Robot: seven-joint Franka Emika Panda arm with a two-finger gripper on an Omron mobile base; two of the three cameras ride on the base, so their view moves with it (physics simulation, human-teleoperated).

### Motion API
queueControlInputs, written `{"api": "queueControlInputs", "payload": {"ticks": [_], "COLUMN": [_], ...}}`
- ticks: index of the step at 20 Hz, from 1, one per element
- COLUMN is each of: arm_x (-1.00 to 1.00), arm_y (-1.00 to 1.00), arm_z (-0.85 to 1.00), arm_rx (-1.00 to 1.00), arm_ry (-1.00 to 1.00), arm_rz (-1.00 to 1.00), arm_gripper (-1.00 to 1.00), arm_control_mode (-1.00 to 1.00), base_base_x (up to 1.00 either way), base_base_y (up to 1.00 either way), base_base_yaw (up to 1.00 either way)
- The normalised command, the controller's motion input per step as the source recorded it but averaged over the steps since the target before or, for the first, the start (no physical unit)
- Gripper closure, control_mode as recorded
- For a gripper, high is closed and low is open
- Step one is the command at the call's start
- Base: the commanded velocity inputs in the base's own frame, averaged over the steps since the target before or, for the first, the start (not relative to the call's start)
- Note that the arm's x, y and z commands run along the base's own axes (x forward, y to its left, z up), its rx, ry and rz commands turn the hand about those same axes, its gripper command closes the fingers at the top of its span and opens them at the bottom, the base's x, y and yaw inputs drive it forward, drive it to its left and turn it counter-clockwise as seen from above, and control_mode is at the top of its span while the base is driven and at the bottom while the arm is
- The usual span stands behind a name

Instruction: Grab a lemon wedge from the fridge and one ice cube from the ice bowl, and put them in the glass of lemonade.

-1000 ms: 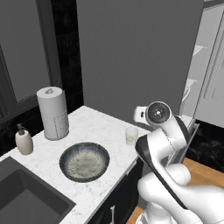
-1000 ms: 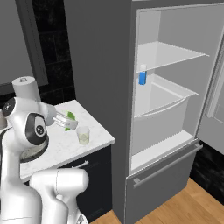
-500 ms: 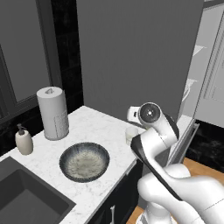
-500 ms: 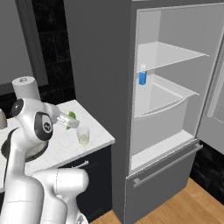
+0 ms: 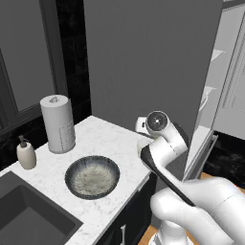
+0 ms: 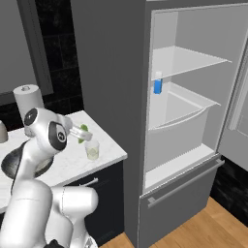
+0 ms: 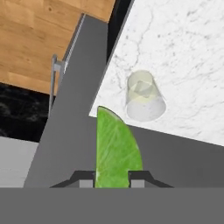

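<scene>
Pincer [image 7: 112,177]: closed on lemon wedge [image 7: 117,148] | Position: held above glass of lemonade [image 7: 144,95] | Glass: upright on marble worktop [image 7: 183,52], beside open fridge [image 6: 193,121]

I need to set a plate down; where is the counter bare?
Bare marble lies between the paper towel roll and the fridge side, behind the ice bowl. The corner by the glass of lemonade is crowded; the sink takes the left.
</scene>
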Motion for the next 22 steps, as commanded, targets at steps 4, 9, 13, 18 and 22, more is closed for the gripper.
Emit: {"api": "queueControlInputs", "payload": {"ticks": [4, 9, 13, 18, 22], "arm_x": [0.19, 0.21, 0.16, 0.16, 0.16], "arm_y": [0.04, 0.09, 0.02, 0.00, 0.00], "arm_z": [-0.17, -0.16, -0.26, -0.33, -0.27], "arm_rx": [0.00, 0.00, 0.00, 0.00, 0.00], "arm_ry": [0.08, 0.04, 0.00, 0.00, 0.00], "arm_rz": [0.00, 0.00, 0.00, 0.00, 0.00], "arm_gripper": [1.00, 1.00, 1.00, 1.00, 1.00], "arm_control_mode": [-1.00, -1.00, -1.00, -1.00, -1.00], "base_base_x": [0.00, 0.00, 0.00, 0.00, 0.00], "base_base_y": [0.00, 0.00, 0.00, 0.00, 0.00], "base_base_yaw": [0.00, 0.00, 0.00, 0.00, 0.00]}}
